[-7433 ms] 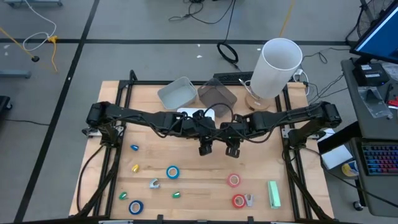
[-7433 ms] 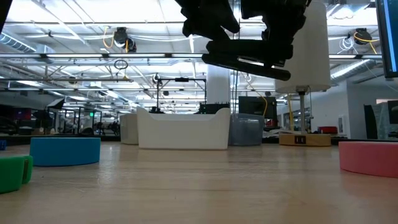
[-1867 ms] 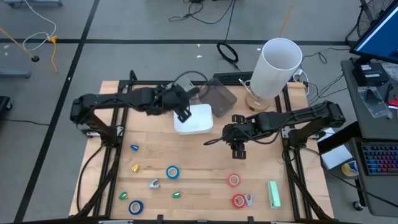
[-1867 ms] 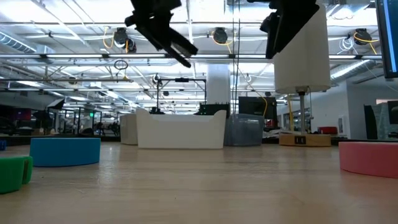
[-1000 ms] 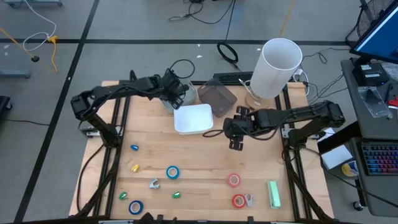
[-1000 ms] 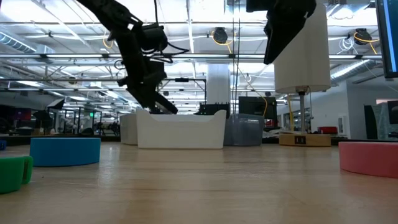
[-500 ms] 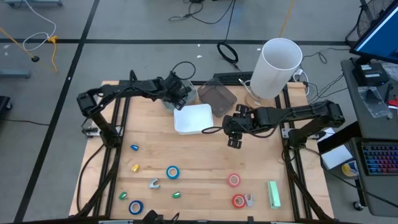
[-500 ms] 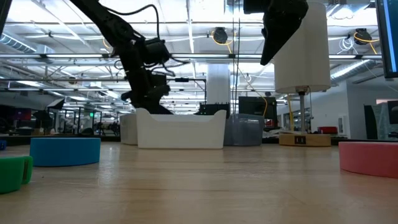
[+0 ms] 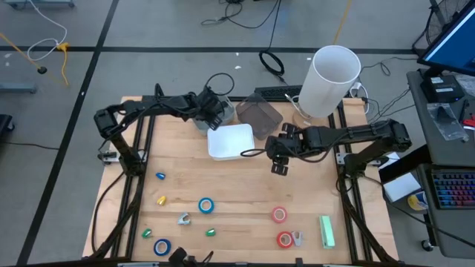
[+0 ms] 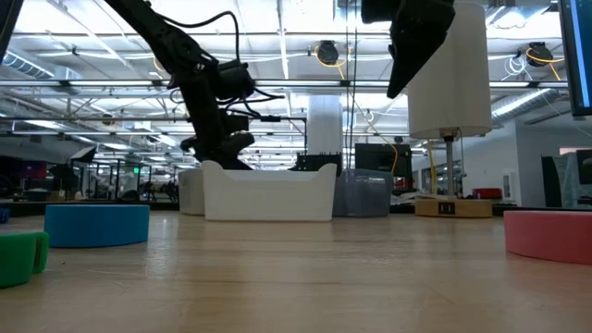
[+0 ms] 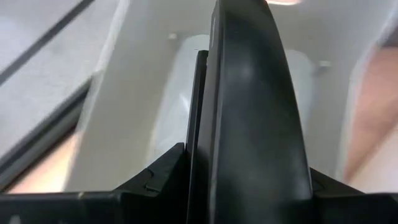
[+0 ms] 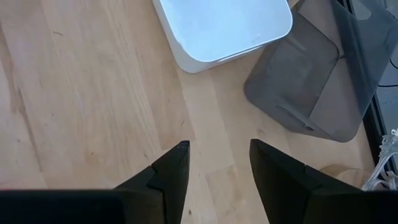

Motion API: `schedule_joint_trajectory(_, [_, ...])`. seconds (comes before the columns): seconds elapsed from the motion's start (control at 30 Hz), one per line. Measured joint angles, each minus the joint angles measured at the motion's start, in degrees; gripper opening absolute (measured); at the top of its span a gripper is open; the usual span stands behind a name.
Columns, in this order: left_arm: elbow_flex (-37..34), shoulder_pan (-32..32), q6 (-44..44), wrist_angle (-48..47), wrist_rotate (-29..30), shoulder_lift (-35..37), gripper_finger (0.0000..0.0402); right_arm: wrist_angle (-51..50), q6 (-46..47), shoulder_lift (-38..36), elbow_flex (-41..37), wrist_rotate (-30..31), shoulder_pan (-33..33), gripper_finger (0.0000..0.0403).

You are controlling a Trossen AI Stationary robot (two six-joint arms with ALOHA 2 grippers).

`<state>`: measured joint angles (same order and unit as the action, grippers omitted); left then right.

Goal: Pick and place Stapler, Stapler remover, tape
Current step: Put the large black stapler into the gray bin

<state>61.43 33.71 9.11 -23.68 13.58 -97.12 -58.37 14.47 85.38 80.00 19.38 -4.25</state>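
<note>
Bare wood (image 9: 245,189) between white bin (image 9: 231,141) and tape rolls (image 9: 279,215).

A white tray (image 9: 231,141) lies near the centre of the wooden table (image 9: 245,193). At 1 o'clock from it lies a grey tray (image 9: 260,113). A tall white cylinder (image 9: 330,80) stands farther at 2 o'clock.
</note>
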Motion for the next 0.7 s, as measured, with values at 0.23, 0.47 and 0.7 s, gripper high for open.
schedule_joint_trajectory(0.23, [0.0, 1.6, 0.2, -0.1, 1.2, 0.0, 0.0172, 0.0, -0.1, 0.0, 0.0, 0.0, 0.2, 0.016])
schedule_joint_trajectory(0.47, [0.0, 1.9, 0.0, -0.1, 2.0, -0.2, 0.0172, 0.0, -0.1, 0.0, 0.0, 0.0, 0.2, 0.016])
schedule_joint_trajectory(0.7, [0.3, 1.8, 0.2, 0.2, 3.2, -3.8, 0.0205, 0.0, -0.1, 0.0, 0.0, 0.0, 0.2, 0.016])
